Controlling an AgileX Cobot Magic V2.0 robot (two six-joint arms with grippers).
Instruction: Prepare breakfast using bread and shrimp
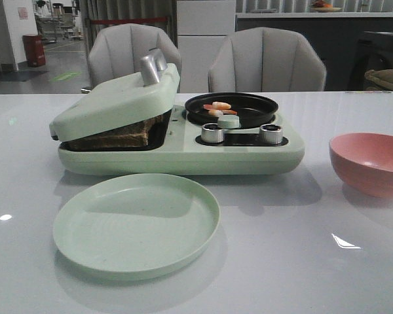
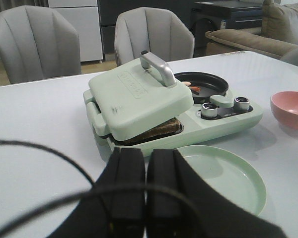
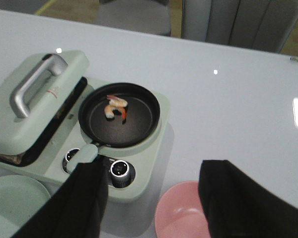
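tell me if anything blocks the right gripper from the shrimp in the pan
Nothing visible does. The shrimp lie uncovered in the open black pan, and the right gripper hangs above the knobs with its jaws wide apart. The press lid rests on the bread beside the pan, not over it.

Two grey padded chairs point(image 1: 134, 55) point(image 1: 267, 60) stand behind the glossy white surface point(image 1: 301, 261). Further back there is a white cabinet point(image 1: 205, 39), a red bin point(image 1: 34, 50) on the floor and a beige sofa point(image 2: 258, 34)
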